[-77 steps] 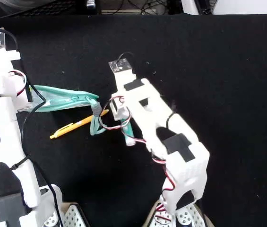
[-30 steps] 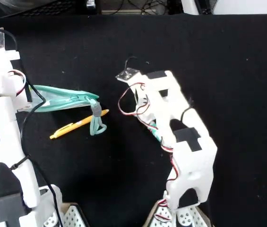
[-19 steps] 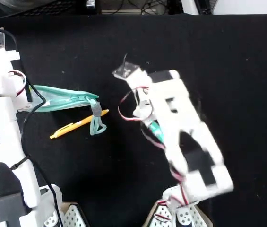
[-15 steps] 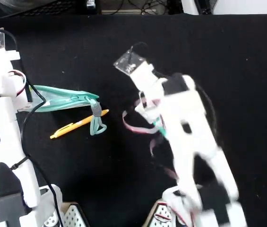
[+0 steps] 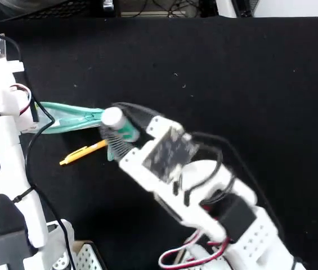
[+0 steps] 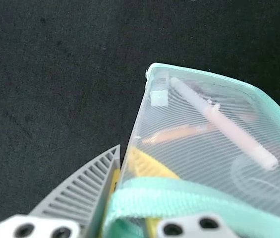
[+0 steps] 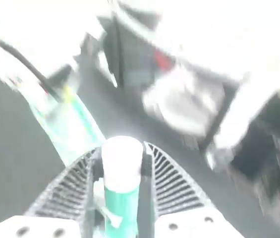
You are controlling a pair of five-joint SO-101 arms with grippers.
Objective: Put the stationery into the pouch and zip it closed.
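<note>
Pouch (image 5: 68, 117): found near the table's (image 5: 249, 73) left edge, one end clamped in the left gripper (image 6: 124, 163).
Pen (image 5: 83, 151): laid on the table, just before the pouch.
Marker (image 5: 115, 120): held in the right gripper (image 7: 122, 153), at the pouch's right end.

A black cloth (image 5: 260, 84) covers the whole table, and a few pale specks (image 5: 175, 74) are scattered over its far half. Beyond its far edge lie dark cables (image 5: 164, 7), with a dark ribbed slab (image 5: 52, 8), perhaps a keyboard, toward one corner and a white surface (image 5: 294, 7) at the other. In the left wrist view the cloth looks matte and is dotted with fine lint.
</note>
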